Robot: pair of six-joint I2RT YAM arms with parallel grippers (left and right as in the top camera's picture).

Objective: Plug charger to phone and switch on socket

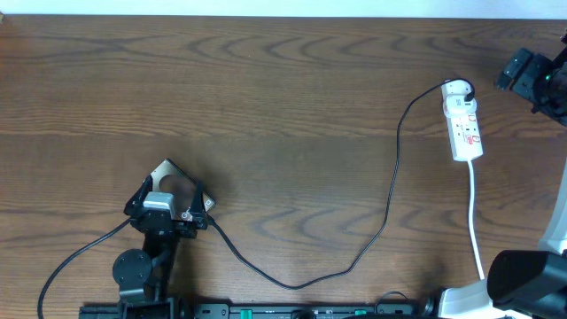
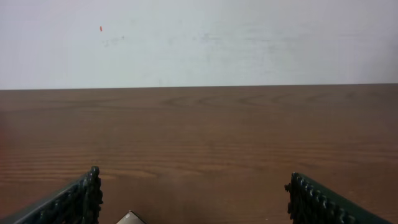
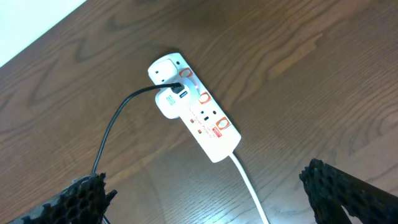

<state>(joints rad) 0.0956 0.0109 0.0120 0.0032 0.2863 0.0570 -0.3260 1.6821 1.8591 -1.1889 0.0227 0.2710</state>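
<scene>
At the far right of the brown wooden table (image 1: pixel 283 106), the white elongated power strip (image 1: pixel 464 120) holds the long thin black cable (image 1: pixel 394 168) in its far end, under the spread right gripper (image 3: pixel 205 174). The cable crosses open wood to the near-left, where the spread left gripper (image 1: pixel 173 184) covers the flat phone (image 1: pixel 166 168).

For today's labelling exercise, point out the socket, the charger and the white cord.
socket (image 3: pixel 199 113), right wrist view, middle of its white body
charger (image 1: pixel 395 177), overhead view, middle of its black cable
white cord (image 1: pixel 476 221), overhead view, halfway along it
</scene>
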